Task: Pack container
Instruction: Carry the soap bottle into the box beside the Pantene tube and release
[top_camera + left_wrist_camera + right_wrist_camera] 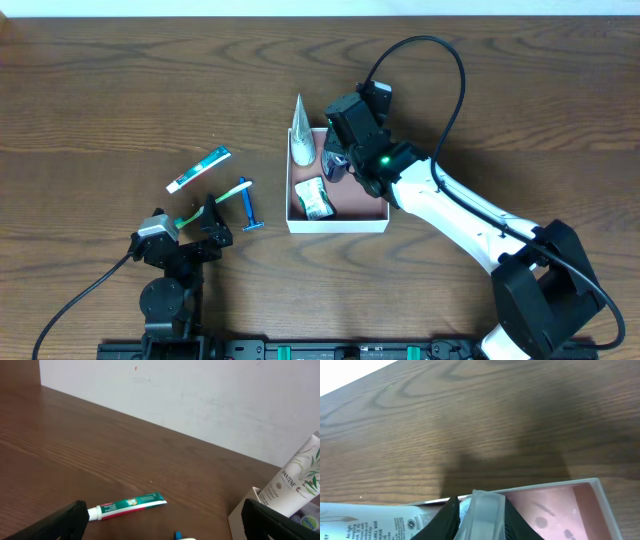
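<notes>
White-walled and red-floored, the container (337, 226) is set mid-desk (100, 100), directly below the right gripper (338, 165), the nearer arm's, which is narrowed onto a small translucent item (482, 507) above the container's far side. The left gripper (215, 228) is spread wide and empty, well apart beside a toothbrush (225, 192).

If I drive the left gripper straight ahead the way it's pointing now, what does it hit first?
Probably nothing on the table; it would pass above the toothpaste tube, lying crosswise on the table ahead of the open left gripper. A blue tip at the bottom edge may sit nearer, but it would pass above that too.
</notes>
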Motion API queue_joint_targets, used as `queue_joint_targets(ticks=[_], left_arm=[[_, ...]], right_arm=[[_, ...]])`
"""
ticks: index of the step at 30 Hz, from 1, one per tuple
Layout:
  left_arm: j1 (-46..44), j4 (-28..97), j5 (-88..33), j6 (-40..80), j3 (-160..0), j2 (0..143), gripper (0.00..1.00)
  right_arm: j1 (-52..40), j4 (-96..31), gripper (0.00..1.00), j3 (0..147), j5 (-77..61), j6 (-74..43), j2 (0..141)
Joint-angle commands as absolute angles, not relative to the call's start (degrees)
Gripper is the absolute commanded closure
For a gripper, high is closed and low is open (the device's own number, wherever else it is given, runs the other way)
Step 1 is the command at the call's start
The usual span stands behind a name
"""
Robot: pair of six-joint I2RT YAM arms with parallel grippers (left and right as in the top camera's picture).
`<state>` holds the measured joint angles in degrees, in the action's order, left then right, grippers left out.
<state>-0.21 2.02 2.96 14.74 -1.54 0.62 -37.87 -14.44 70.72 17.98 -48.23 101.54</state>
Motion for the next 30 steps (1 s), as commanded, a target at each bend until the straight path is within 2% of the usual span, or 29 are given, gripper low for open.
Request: queue_joint_targets(ticks=[1,4,6,7,9,12,16,18,19,21,22,26,30], left_arm=[[0.0,4.0,3.4,14.0,-0.2,0.4,0.02],[0.0,4.0,3.4,14.0,-0.2,0.4,0.02],[0.0,4.0,3.4,14.0,-0.2,0.4,0.02],[0.0,4.0,3.4,14.0,-0.2,0.4,0.02],[0.0,4.0,3.4,14.0,-0.2,0.4,0.02],[0.0,4.0,3.4,14.0,-0.2,0.4,0.02],[0.0,4.0,3.4,14.0,-0.2,0.4,0.02],[0.0,4.0,3.4,14.0,-0.2,0.4,0.02],[0.0,4.0,3.4,14.0,-0.2,0.4,0.02],[0.0,4.0,3.4,14.0,-0.2,0.4,0.02],[0.0,4.0,3.4,14.0,-0.2,0.4,0.02],[0.0,4.0,3.4,14.0,-0.2,0.4,0.02],[0.0,4.0,3.4,14.0,-0.2,0.4,0.02]], right_arm=[[-38.3,-14.1,0.76,71.5,18.4,-49.3,102.3],[-38.3,-14.0,0.71,71.5,18.0,-49.3,102.3],[-38.3,-13.8,0.62,71.5,17.7,-49.3,102.3],[-38.3,-13.6,0.53,71.5,17.5,-49.3,102.3],[-38.3,-13.3,0.47,71.5,17.3,-49.2,102.3],[-38.3,-13.0,0.42,71.5,17.0,-49.2,102.3],[-38.3,-11.9,0.4,71.5,16.6,-48.1,102.3],[-38.3,-10.3,0.35,71.5,15.8,-46.1,102.2],[-38.3,-9.9,0.3,71.5,15.9,-46.0,102.1],[-38.2,-9.5,0.13,71.6,16.4,-46.0,101.4],[-38.0,-9.2,0.09,71.7,16.4,-45.9,100.9],[-37.0,-8.6,0.03,72.0,16.5,-43.0,97.1],[-34.7,-10.4,0.01,72.0,16.7,-41.3,90.4]])
